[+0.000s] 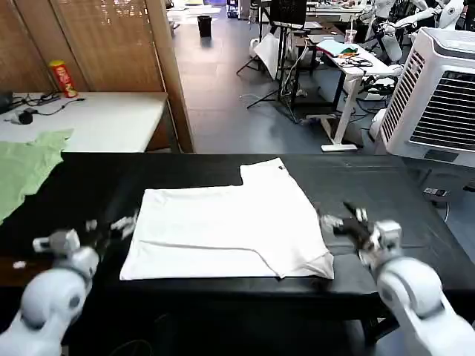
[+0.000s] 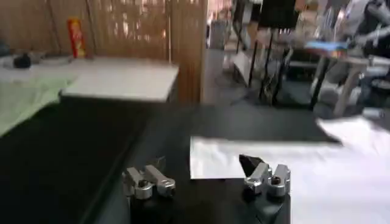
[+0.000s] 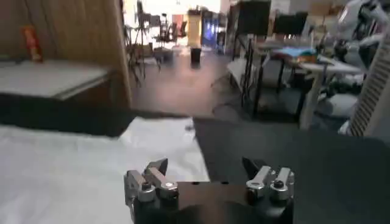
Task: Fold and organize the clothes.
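T-shirt [image 1: 226,230]: white, plain side up, spread flat mid-surface [image 1: 386,185] (one sleeve folded over). Left gripper [image 1: 111,226]: jaws released, just off its left edge. Right gripper [image 1: 343,220]: jaws released, beside its right edge. Neither grasps cloth.

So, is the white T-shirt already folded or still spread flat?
Partly folded: the white T-shirt forms a rectangle on the black table, one sleeve sticking out.
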